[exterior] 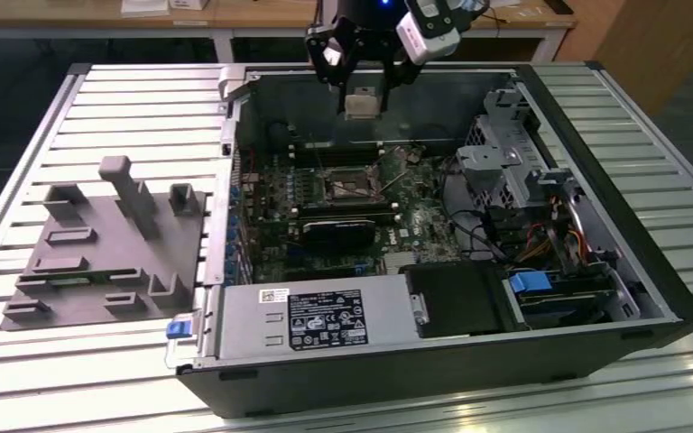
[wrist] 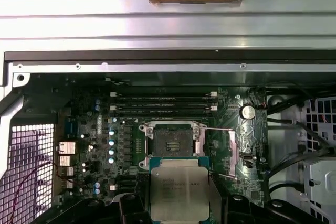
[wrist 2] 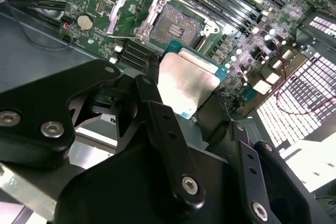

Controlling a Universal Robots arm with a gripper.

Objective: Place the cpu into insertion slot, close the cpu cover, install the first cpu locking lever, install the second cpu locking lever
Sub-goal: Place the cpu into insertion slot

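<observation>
My gripper point(exterior: 361, 90) hangs above the inside of the open computer case, shut on the cpu point(exterior: 361, 103), a small silvery square chip held by its edges. In both wrist views the cpu point(wrist 2: 187, 82) point(wrist: 178, 190) sits between the black fingers point(wrist 2: 160, 119), well above the motherboard. The insertion slot point(exterior: 349, 187) point(wrist 2: 176, 24) point(wrist: 171, 142) lies bare, a dark square in a metal frame, about straight below the chip. The cpu cover point(wrist 2: 132, 11) point(wrist: 231, 153) is swung open beside the slot, with a thin locking lever point(wrist: 223, 129) lifted next to it.
The case point(exterior: 443, 379) lies on its side on a slatted metal table point(exterior: 142, 99). A grey power supply point(exterior: 304, 322) and black block point(exterior: 457, 298) fill the near end, a drive cage point(exterior: 515, 171) with cables the exterior view's right. A grey pegged fixture point(exterior: 106, 244) stands left.
</observation>
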